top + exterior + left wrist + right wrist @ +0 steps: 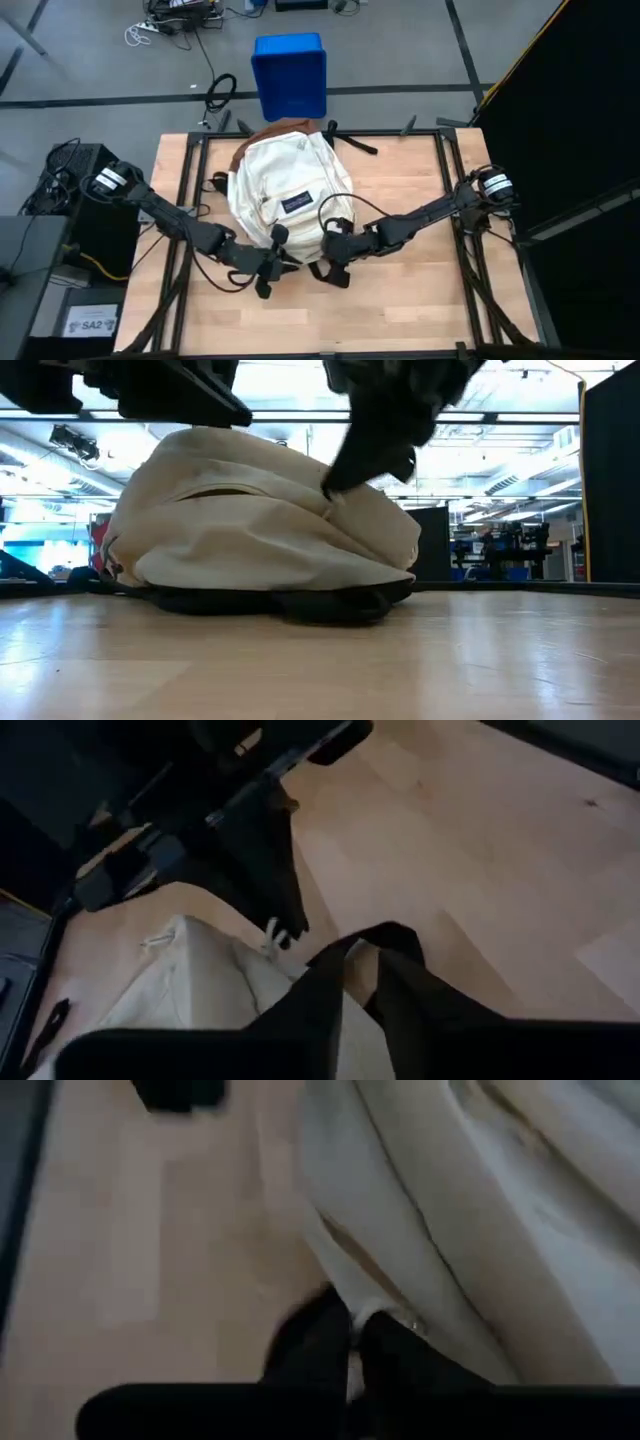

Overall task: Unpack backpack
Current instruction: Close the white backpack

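One backpack (288, 190) on the wooden desk (420, 300), blue bin (290, 75) on the floor behind. Two grippers: right gripper (352, 1342) jaws pinching backpack fabric, left gripper (360, 970) jaws nearly closed, can't tell on what.

A cream-white backpack (290, 195) with a brown base and dark logo patch lies on pale wood table (400, 300), beyond it a bright blue bin (290, 75).

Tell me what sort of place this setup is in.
Probably a robotics lab or workshop hall: a grey concrete floor strewn with cables, a wooden worktable on a dark metal frame, and long ceiling strip lights over distant equipment racks.
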`<state>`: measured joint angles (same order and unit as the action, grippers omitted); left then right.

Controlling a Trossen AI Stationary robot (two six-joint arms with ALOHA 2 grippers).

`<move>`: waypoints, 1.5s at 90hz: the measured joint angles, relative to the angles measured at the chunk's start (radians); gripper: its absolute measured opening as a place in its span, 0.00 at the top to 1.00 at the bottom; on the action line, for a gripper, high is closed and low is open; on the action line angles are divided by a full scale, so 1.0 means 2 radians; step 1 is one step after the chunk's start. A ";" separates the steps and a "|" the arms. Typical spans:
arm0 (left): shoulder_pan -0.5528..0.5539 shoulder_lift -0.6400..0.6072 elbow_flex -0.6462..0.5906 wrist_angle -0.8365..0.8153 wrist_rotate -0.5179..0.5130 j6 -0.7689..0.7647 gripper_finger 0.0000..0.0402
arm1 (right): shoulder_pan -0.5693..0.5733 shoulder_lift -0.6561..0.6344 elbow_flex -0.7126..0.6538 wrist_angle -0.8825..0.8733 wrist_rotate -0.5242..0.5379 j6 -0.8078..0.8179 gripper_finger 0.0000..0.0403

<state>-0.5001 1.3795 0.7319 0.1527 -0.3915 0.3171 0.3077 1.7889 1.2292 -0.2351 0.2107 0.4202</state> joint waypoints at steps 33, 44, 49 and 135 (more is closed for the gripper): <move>0.017 0.059 0.000 0.065 -0.078 -0.002 0.69 | -0.014 0.000 0.004 0.063 -0.025 -0.014 1.00; 0.029 0.077 0.000 0.084 -0.086 -0.003 0.68 | -0.015 0.000 0.004 0.073 -0.032 -0.014 1.00; 0.033 0.083 0.000 0.096 -0.087 -0.002 0.68 | -0.015 0.000 0.004 0.077 -0.036 -0.014 1.00; 0.041 0.090 -0.001 0.142 -0.090 0.034 1.00 | 0.002 -0.035 0.004 0.011 -0.017 -0.121 0.92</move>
<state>-0.4178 1.5600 0.7306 0.4368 -0.5724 0.3859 0.3117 1.7188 1.2381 -0.2135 0.1773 0.1772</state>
